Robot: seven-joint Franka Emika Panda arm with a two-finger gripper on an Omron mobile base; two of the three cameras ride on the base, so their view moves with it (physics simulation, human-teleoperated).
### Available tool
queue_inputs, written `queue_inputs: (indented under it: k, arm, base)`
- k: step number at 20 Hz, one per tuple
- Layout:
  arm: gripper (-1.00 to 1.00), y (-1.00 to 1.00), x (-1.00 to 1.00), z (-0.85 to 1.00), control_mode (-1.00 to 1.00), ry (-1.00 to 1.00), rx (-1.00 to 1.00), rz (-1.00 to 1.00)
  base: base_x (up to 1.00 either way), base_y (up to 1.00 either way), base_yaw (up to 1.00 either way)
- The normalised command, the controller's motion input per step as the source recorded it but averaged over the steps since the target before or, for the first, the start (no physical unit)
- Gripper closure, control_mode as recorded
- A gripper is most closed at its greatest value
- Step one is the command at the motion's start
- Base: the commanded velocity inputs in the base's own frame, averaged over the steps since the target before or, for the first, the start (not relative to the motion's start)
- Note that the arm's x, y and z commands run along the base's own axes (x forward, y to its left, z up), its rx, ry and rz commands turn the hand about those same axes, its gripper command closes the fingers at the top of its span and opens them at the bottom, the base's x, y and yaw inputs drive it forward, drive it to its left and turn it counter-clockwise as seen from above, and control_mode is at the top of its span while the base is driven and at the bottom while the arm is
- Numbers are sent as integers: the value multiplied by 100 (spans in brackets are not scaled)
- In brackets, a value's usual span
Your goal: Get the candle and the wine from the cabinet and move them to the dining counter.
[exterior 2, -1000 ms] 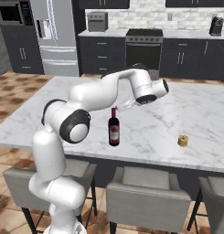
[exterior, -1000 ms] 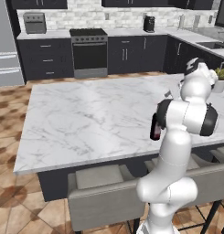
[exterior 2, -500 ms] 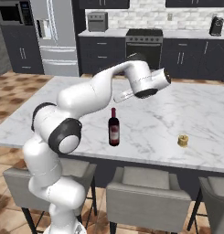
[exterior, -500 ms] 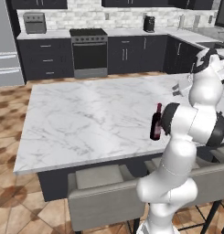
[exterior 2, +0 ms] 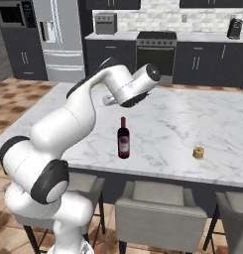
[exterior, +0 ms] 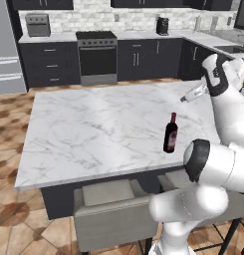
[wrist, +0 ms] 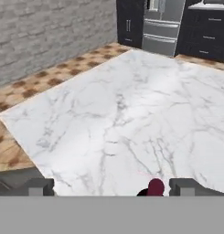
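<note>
A: Rising off the wine (exterior 2: 123, 142), your gripper (wrist: 111, 188) now hangs above it, jaws spread wide and released, nothing held. A second ago it sat low beside the bottle; the arm has since swung up and away.

B: So where's the bottle?

A: Upright on the worktop (exterior 2: 202, 116), near the stool-side edge, standing free. Its red cap shows between the fingertips (wrist: 40, 186) in the hand view.

B: And the candle?

A: Small yellowish candle (exterior 2: 198, 152) sits on the same marble, well apart from the wine. You can judge both deliveries done.

B: Containers?

A: A plant pot on the worktop; the wine's own fill can't be told.
</note>
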Motion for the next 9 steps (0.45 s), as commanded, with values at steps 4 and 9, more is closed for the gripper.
queue_inputs:
  k: [4, 9]
  arm:
    - [-100, 61, -44, 35, -100, 0, -16, -29]
    - [-100, 52, -69, 31, -100, 1, -6, -23]
  base:
    - [0, 0, 0]
    - [0, 0, 0]
